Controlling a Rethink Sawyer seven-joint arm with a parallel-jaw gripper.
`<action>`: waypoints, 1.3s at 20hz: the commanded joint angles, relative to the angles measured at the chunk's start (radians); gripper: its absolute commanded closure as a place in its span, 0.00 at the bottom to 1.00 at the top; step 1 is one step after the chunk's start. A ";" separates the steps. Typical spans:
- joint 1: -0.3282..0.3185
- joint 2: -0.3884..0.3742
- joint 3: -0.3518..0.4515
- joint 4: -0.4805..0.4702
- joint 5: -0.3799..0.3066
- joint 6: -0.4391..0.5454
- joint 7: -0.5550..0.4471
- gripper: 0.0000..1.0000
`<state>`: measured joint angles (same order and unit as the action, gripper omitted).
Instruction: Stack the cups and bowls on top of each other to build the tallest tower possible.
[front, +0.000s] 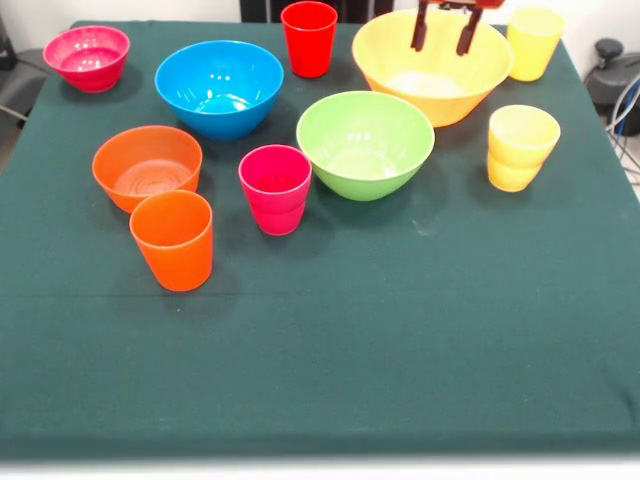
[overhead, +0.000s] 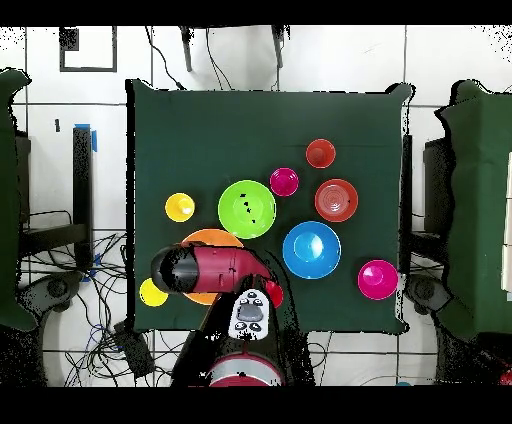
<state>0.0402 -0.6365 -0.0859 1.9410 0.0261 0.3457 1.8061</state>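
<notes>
My gripper (front: 443, 38) hangs open and empty over the very large yellow bowl (front: 440, 105) at the far side; in the overhead view my arm (overhead: 205, 268) hides it and most of that bowl (overhead: 213, 237). Nothing is stacked into a tower. The green bowl (front: 365, 175) stands mid-table, with the blue bowl (front: 219, 115), orange bowl (front: 147, 185) and magenta-pink bowl (front: 86, 75) to the left. The red cup (front: 309, 45), magenta-pink cup (front: 275, 200) and orange cup (front: 172, 250) stand upright. Two yellow cups (front: 534, 45) (front: 520, 150) stand on the right; the nearer has a stepped side.
The dark green cloth (front: 400, 340) covers the table, and its near edge holds nothing. Cables and stands (overhead: 110, 320) lie on the floor beside the table. Another green-covered table (overhead: 480, 200) stands to one side.
</notes>
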 joint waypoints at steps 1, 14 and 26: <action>0.021 0.073 0.019 -0.017 -0.054 -0.063 0.114 0.00; 0.017 0.094 0.025 -0.066 -0.017 -0.054 0.125 0.00; 0.056 0.105 0.004 -0.092 -0.011 -0.056 0.136 0.00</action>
<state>0.0822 -0.5518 -0.1266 1.9203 0.0230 0.3442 1.8061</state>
